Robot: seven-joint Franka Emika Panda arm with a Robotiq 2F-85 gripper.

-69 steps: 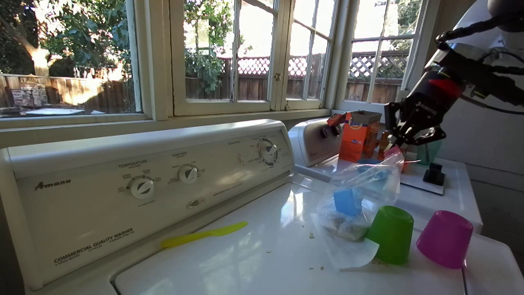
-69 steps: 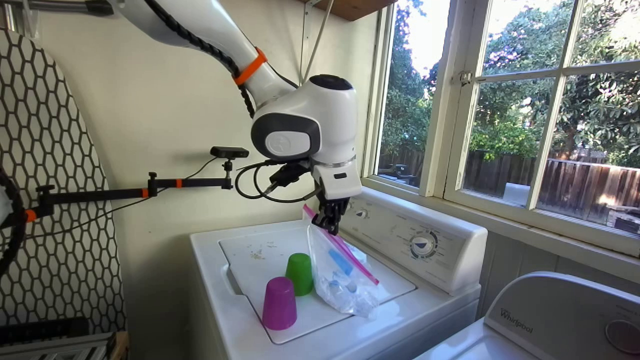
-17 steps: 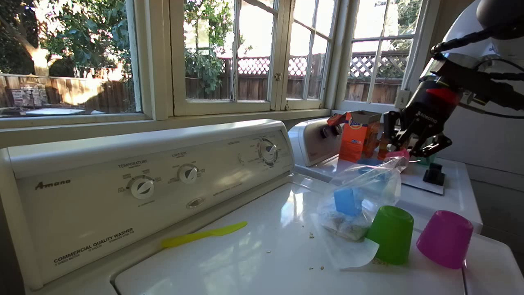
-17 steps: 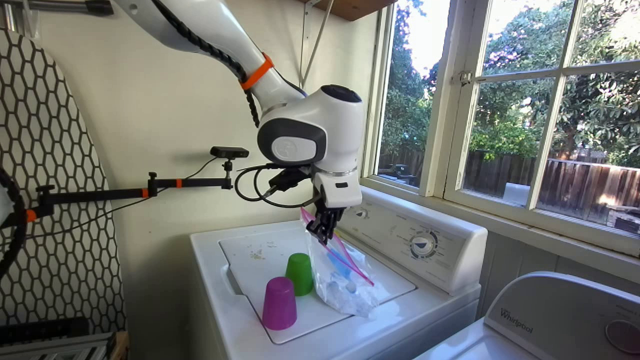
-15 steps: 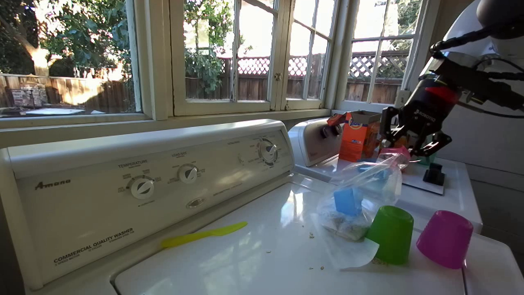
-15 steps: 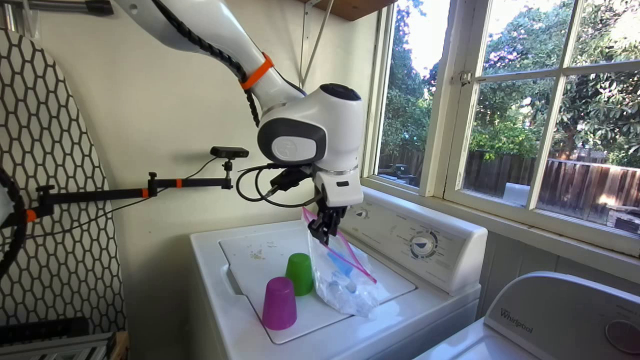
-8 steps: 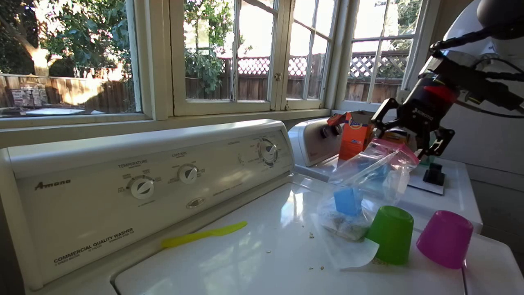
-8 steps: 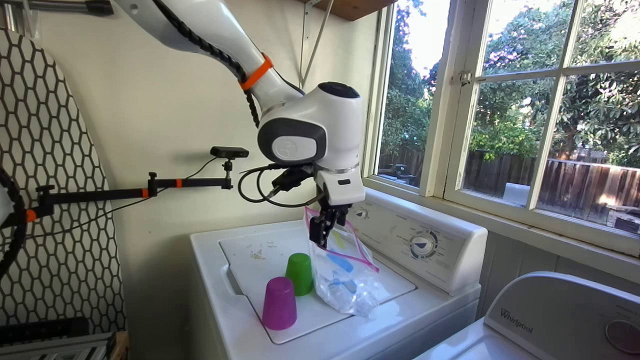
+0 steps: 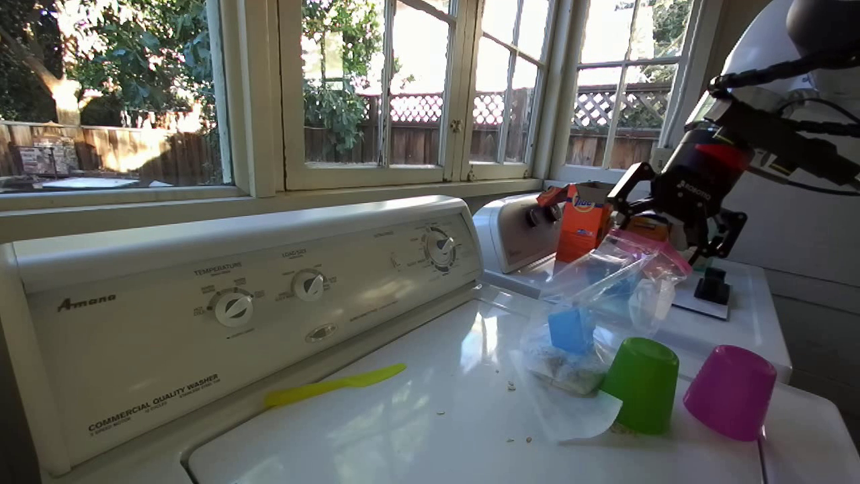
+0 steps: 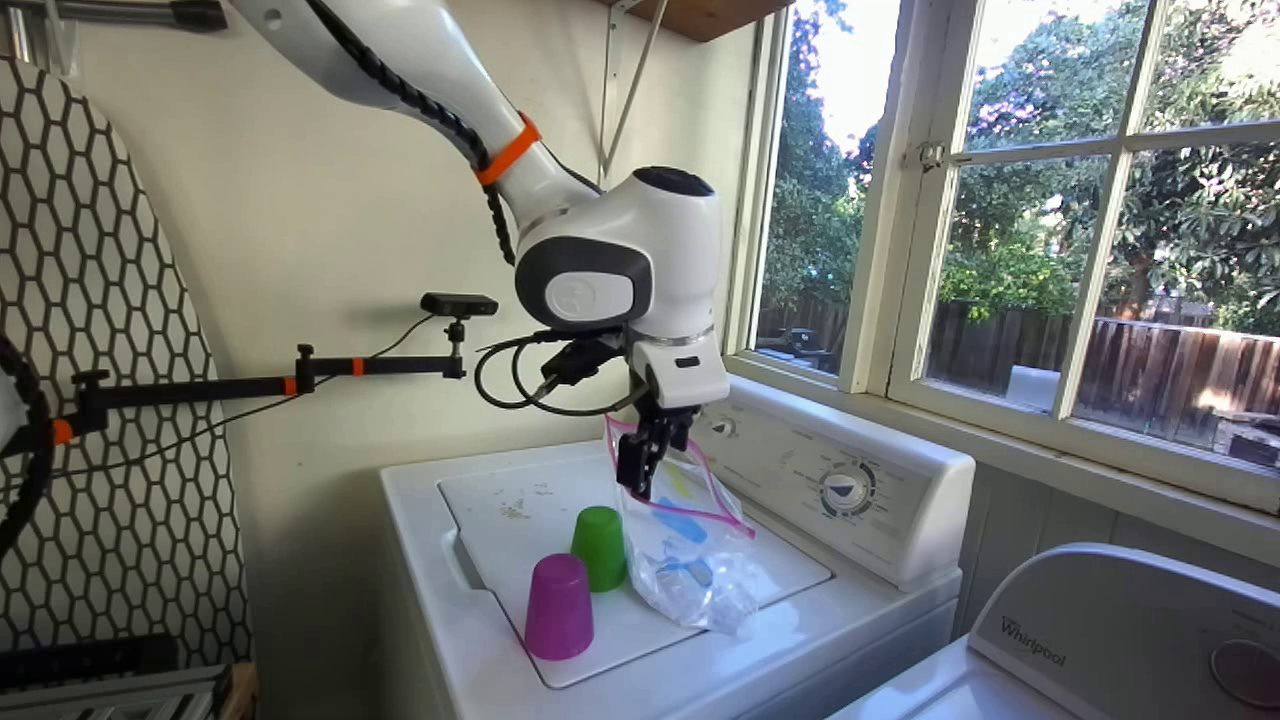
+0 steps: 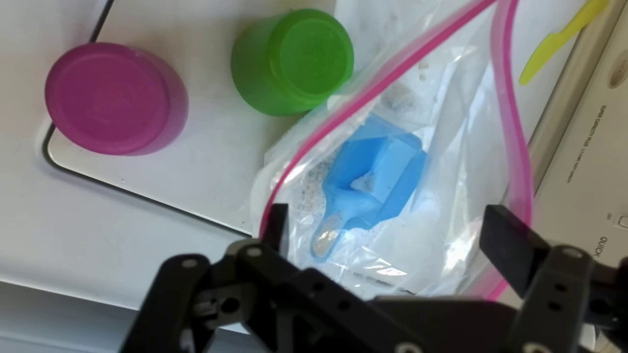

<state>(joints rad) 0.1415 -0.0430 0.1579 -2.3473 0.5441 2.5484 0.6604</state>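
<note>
So, gripper (image 11: 387, 220) gapes wide @ mouth of clear bag (image 11: 456, 191) w/ blue scoop (image 11: 362, 203).

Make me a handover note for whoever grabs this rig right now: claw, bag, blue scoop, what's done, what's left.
Claw: open, jaws spread wide at the mouth of the clear bag, gripping nothing.
Things: the bag rests on the washer; the blue scoop lies inside it. Green cup and purple cup stand upside down nearby; a yellow knife also lies on the washer.
Done: the bag's mouth stands open.
Left: the claw is not yet clear of the bag; the scoop is inside, ungripped.
</note>
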